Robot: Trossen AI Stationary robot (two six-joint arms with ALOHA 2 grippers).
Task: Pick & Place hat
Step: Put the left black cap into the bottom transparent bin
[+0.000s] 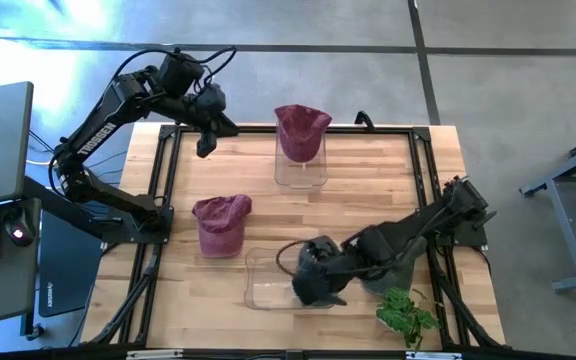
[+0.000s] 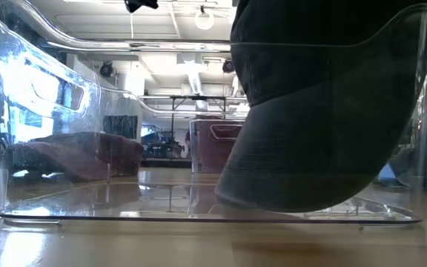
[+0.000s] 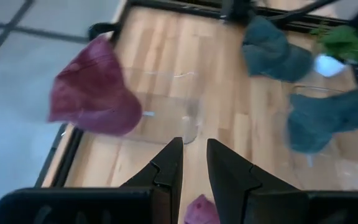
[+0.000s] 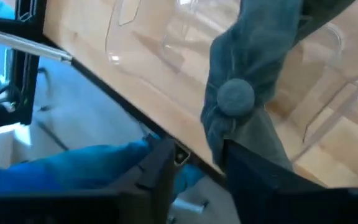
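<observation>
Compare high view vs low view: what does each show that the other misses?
High view only: both arms in full, the left tool's place over the table's far left corner, a green plant.

Low view only: the room behind.

Both: the near clear bin with the dark hat held by the right tool, the maroon hat, the grey hat lying on the table, and the far bin with its maroon hat.

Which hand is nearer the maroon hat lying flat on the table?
Right, narrowly. The right hand is over the near clear bin, beside the maroon hat, holding a gray hat. The left hand hovers at the table's far left corner.
</observation>
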